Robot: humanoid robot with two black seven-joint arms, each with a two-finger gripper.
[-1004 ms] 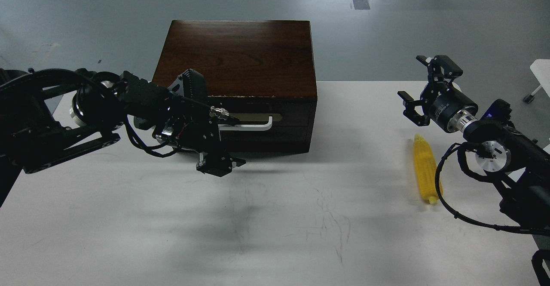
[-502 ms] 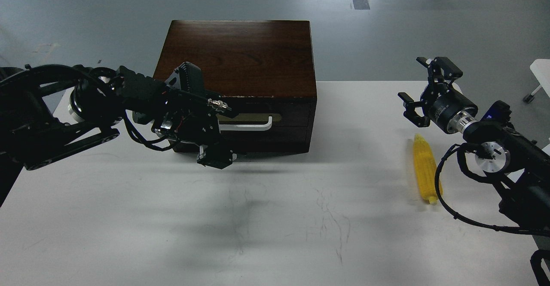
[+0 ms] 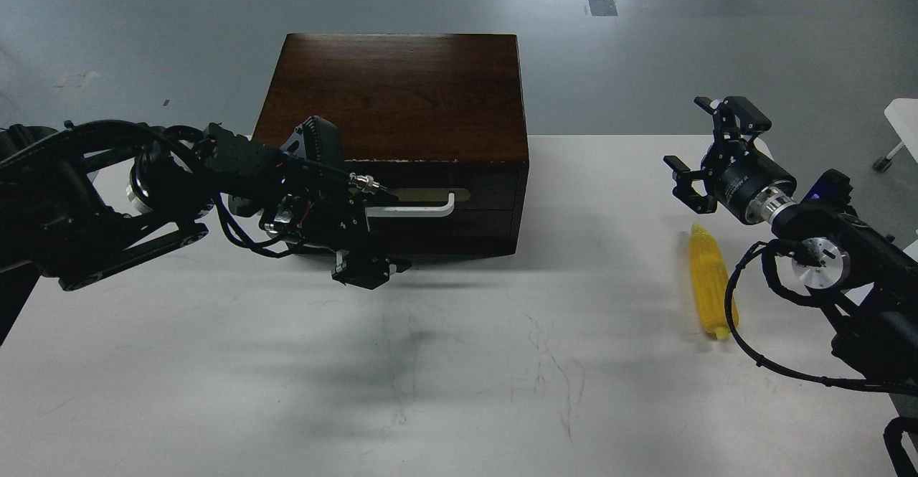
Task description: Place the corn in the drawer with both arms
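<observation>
The yellow corn lies on the white table at the right, pointed end away from me. The drawer of the dark brown cabinet is closed, and its white bar handle faces me. My left gripper hangs in front of the cabinet's lower left front, below and left of the handle. It is dark and its fingers cannot be told apart. My right gripper is open and empty, held in the air just beyond the corn's far end.
The cabinet stands at the table's back edge. A cable loop from my right arm lies next to the corn's near end. Grey floor lies beyond the table.
My left gripper has shifted slightly in front of the cabinet, first up and left, then back down and right. The right arm and the corn have hardly moved.
</observation>
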